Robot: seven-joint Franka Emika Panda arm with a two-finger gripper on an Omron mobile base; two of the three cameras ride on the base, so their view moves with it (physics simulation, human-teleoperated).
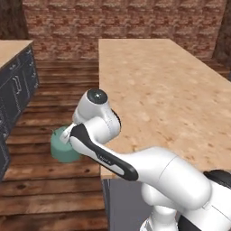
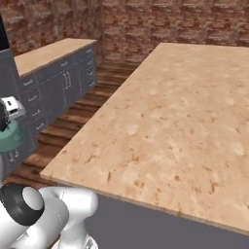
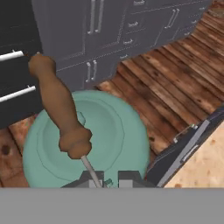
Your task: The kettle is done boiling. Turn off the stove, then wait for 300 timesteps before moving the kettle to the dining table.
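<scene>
We see the dining table (image 1: pixel 167 99) top bare and open; grey cabinets (image 2: pixel 58 82) flank the floor aisle (image 1: pixel 58 113).

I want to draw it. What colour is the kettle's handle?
Brown, on a teal-green kettle; the handle shows best in the hand view.

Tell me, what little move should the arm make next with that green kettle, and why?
Probably lift and swing it over the dining table. The gripper is shut on the kettle by its thin handle, and the kettle hangs over the wooden floor, beside the table's edge and above the level of its top.
</scene>
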